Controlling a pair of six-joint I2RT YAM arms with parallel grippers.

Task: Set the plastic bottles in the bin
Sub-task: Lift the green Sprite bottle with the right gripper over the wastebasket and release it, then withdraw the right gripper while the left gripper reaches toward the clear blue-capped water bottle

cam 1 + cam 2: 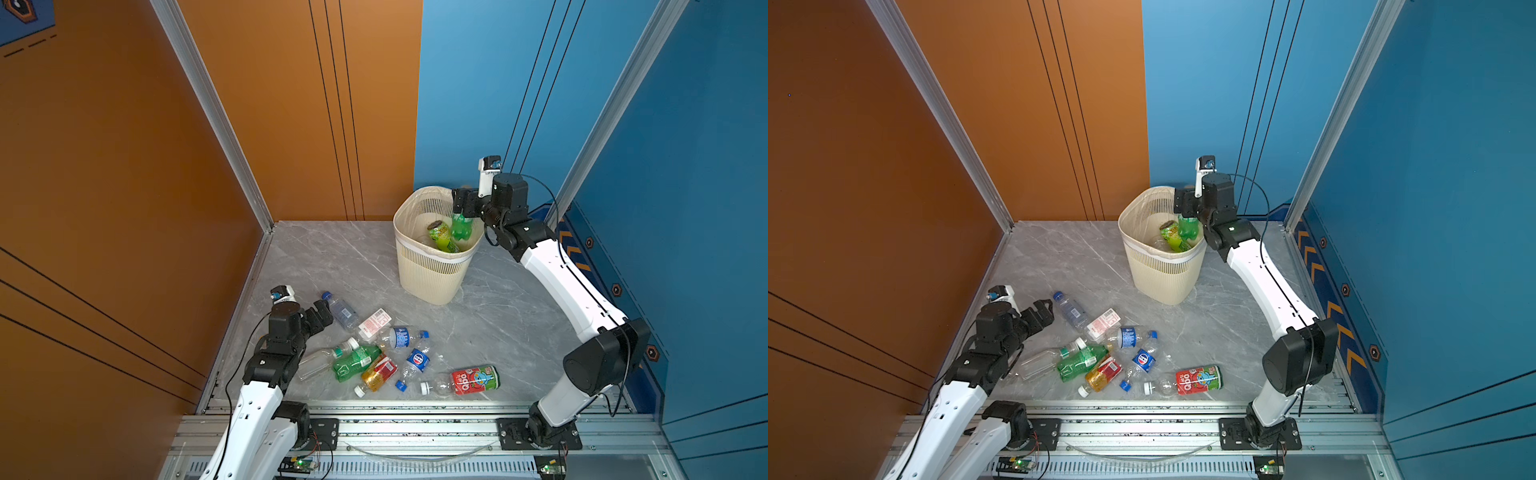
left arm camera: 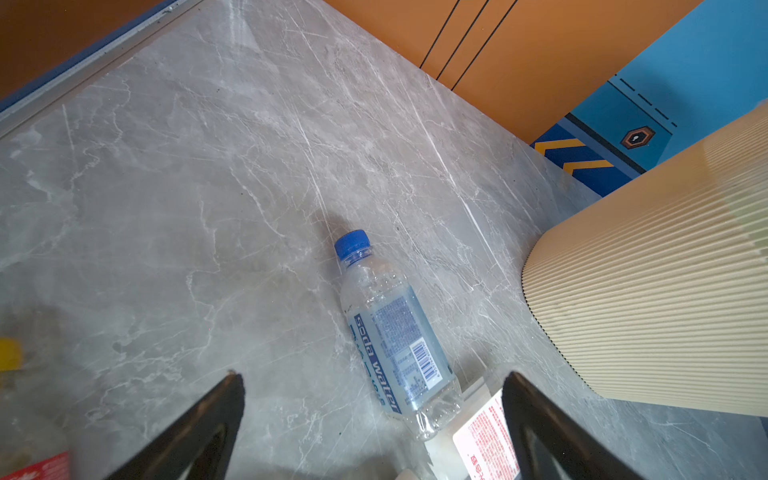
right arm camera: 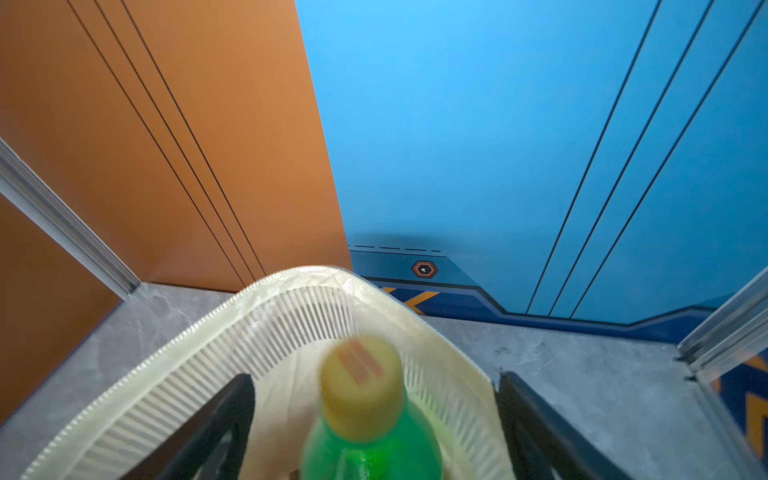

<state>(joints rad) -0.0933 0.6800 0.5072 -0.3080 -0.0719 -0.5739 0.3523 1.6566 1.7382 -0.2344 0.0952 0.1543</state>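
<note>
The cream bin [image 1: 428,278] [image 1: 1154,278] stands at the back of the grey floor. Directly above its rim my right gripper [image 1: 459,203] [image 3: 374,378] is open. A green bottle [image 1: 461,226] [image 3: 370,440] with a yellow cap sits blurred between the jaws, with a gap on each side, inside the bin's mouth. Another green-labelled bottle [image 1: 440,235] lies in the bin. My left gripper [image 1: 326,313] [image 2: 374,376] is open and empty, just short of a clear soda-water bottle [image 1: 343,311] [image 2: 395,332] with a blue cap. Several more bottles [image 1: 415,361] lie in a pile near the front.
A white and red carton [image 1: 374,324] [image 2: 482,440] lies beside the soda-water bottle. A red-labelled bottle [image 1: 469,380] lies apart at the front right. Orange and blue walls close in the floor, with an aluminium rail [image 1: 415,432] along the front edge.
</note>
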